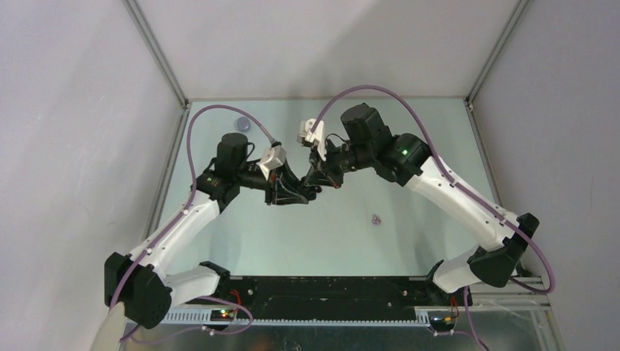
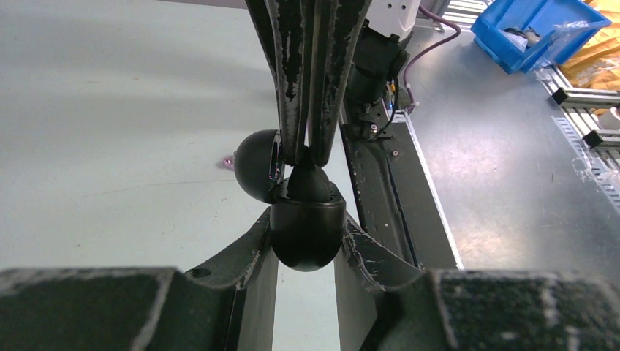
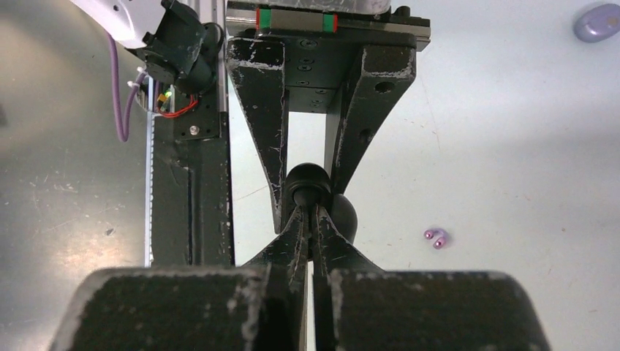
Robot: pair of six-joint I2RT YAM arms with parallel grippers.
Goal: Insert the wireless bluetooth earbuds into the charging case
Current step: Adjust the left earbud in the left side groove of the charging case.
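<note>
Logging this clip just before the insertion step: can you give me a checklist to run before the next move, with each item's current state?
1. Left gripper clamped on the black case: ok, both fingers press its sides.
2. Lid open: ok, swung aside.
3. Right gripper at the case mouth: ok, its tips meet just above the opening.
4. Anything pinched between the right tips: cannot tell, all black on black.
5. Lilac buds stowed: not ok, two lie loose on the table.
6. Lilac case ready: cannot tell, it lies apart from both grippers and its lid state is unclear.
</note>
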